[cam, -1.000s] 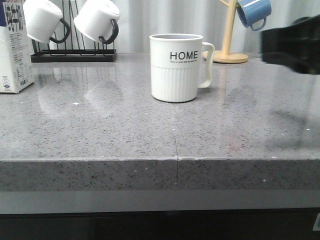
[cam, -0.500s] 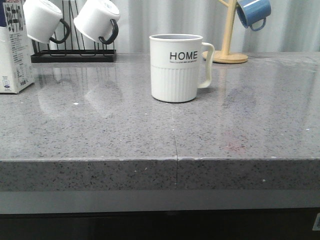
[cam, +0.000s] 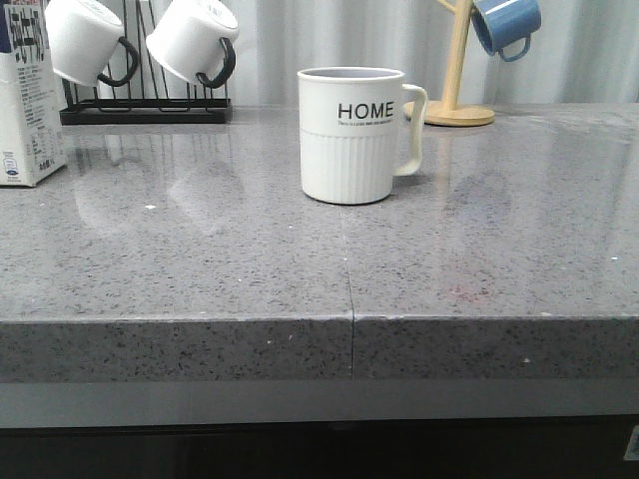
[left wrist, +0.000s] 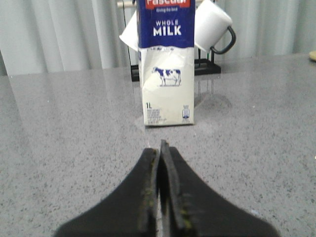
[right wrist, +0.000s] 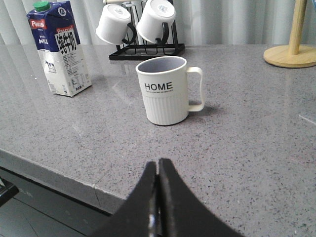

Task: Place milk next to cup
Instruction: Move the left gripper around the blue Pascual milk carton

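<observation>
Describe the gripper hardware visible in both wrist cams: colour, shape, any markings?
Both look alike. The left gripper has two matte black fingers, broad at the base and tapering to thin tips; yellowish-green specks run along their inner edges. The right gripper has the same black, wedge-shaped fingers, with a small pale part low between them. No cables, labels or printed markings show. Neither arm appears in the front view.

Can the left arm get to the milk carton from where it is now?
Probably yes. In the left wrist view the milk carton stands upright straight ahead of the left pincer, with only bare counter between them. The pincer is shut, so it must open first.
</observation>
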Available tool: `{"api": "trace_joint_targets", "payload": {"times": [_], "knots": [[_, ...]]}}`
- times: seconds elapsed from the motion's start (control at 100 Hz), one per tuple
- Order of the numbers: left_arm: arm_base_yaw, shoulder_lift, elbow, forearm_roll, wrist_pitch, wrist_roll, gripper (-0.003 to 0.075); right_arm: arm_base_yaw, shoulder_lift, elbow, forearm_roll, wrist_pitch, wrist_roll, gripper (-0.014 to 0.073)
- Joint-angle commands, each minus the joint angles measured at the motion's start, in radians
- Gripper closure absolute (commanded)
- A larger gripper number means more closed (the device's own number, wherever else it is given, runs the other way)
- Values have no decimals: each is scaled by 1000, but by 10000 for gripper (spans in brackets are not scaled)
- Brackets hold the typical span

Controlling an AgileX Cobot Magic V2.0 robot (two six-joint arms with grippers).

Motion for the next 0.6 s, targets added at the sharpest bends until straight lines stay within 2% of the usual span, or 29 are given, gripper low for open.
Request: {"api": "trace_joint_targets", "payload": {"times": [0.0,0.28,0.44,0.51,0.58,0.59], "knots": [[2,-24,-7,4,-75,-2,741,-3,8,-27,-4,-67,-9,618],[2,187,-299,39,102,-4,741,-3,8,-27,-4,-67,-9,618],[2,358,-420,33,106,-4,729,-3,8,-27,-4,-67,-9,618],[2,414,-452,6,87,-4,648,-3,8,-27,-4,-67,-9,618],[2,461,-469,-15,62,-4,482,-3,8,-27,-4,-67,-9,618],[2,465,-469,-18,58,-4,440,-3,8,-27,-4,-67,-9,618]]}}
